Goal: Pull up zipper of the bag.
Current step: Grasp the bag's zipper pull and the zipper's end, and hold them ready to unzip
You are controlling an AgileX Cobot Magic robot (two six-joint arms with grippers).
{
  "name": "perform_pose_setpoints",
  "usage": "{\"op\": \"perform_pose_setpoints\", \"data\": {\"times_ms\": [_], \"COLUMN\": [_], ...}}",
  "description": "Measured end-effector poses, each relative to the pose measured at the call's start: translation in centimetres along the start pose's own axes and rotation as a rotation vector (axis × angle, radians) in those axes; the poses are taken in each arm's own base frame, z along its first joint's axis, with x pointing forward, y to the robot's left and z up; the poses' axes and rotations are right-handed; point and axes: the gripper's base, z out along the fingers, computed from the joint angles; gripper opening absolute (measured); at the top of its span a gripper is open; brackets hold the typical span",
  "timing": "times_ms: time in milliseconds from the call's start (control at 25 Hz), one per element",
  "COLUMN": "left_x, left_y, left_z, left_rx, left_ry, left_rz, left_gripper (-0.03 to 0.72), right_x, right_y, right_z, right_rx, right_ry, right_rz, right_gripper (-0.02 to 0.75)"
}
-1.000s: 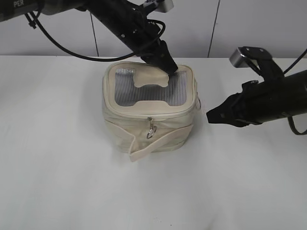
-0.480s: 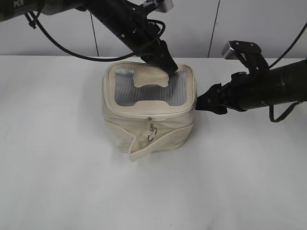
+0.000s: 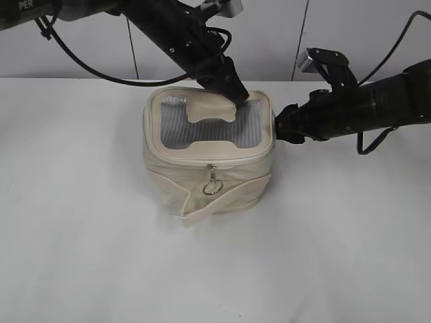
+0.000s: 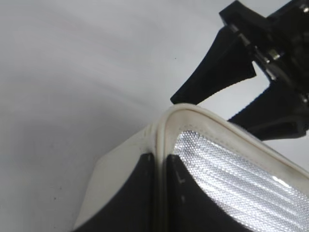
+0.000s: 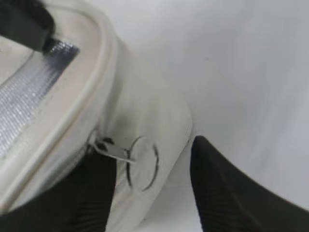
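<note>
The cream bag [image 3: 202,182] stands mid-table, its lid with grey mesh window [image 3: 202,131] facing up. The zipper runs round the lid edge; one slider with a ring pull [image 3: 212,187] hangs at the front. A second ring pull [image 5: 142,162] hangs on the bag's right side, between my right gripper's fingers. My right gripper [image 3: 279,131] [image 5: 149,188] is open at that side, fingers either side of the ring. My left gripper [image 3: 237,94] [image 4: 160,164] is shut on the lid's far rim [image 4: 166,128], pinching the cream edge beside the mesh [image 4: 227,179].
The white table [image 3: 81,256] spreads around the bag. A flat cream strap [image 3: 222,200] crosses the bag's front. A white wall [image 3: 283,33] stands behind. The right arm's black body [image 4: 251,67] shows beyond the lid in the left wrist view.
My right gripper has moved left and up, from off the bag's right side to against its right side at the ring pull. The left gripper has stayed on the lid rim.
</note>
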Motion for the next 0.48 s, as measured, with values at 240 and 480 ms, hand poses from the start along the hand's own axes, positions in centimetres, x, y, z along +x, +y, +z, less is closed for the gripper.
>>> {"op": "perform_pose_setpoints", "data": {"times_ms": [240, 480], "left_x": [0.1, 0.0], "left_y": [0.1, 0.1], "left_z": [-0.1, -0.1], "left_rx": [-0.004, -0.005], "left_ry": [0.002, 0.003], "left_rz": [-0.003, -0.002], "left_gripper": [0.035, 0.034], "right_x": [-0.9, -1.3], "right_y": [-0.3, 0.1], "right_z": [1.4, 0.9], "right_rx": [-0.043, -0.052], "right_ry": [-0.010, -0.002], "right_rz": [-0.009, -0.014], "right_gripper": [0.095, 0.008]}}
